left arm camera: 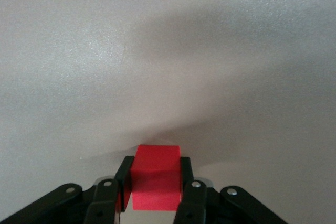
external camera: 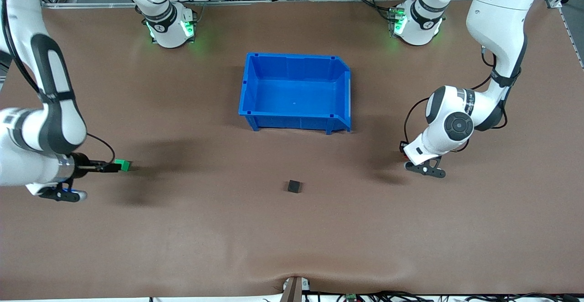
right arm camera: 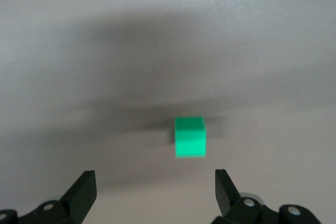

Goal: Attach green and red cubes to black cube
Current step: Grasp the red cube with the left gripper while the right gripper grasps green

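The red cube (left arm camera: 155, 177) sits between the fingers of my left gripper (left arm camera: 156, 181), which is shut on it low over the table toward the left arm's end. In the front view the left wrist (external camera: 426, 149) hides that grip. The green cube (external camera: 122, 165) lies on the table toward the right arm's end. My right gripper (right arm camera: 155, 190) is open, and the green cube (right arm camera: 189, 137) lies just ahead of its fingertips, not between them. The black cube (external camera: 294, 186) rests alone on the table near the middle, well apart from both grippers.
A blue bin (external camera: 255, 87), open and with nothing in it, stands mid-table, farther from the front camera than the black cube. A small bracket (external camera: 294, 288) sticks up at the table edge nearest the front camera.
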